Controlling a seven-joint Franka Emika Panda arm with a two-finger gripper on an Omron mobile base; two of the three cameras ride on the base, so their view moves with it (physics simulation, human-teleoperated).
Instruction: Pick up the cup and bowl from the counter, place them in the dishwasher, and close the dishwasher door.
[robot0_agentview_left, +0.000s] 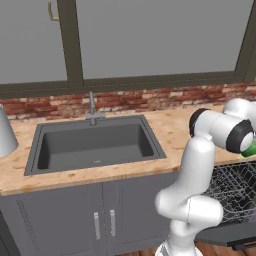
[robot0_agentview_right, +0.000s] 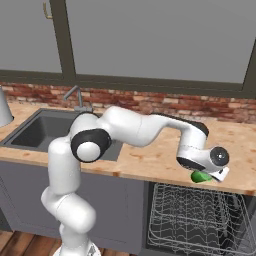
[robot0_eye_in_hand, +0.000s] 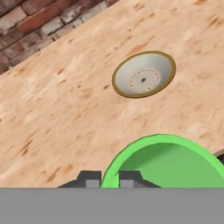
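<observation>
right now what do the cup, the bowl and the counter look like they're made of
Cup: plain bright green, matte and even, probably plastic, held at its rim by the claw.
Bowl: tan rim, pale inside with a ringed centre, looks like glazed ceramic, though that is uncertain.
Counter: light wood-grain surface; solid wood or laminate cannot be told.

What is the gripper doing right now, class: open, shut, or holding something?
Gripper: shut on the rim of the green cup, one finger on each side of its wall, near the counter's front edge.
</observation>
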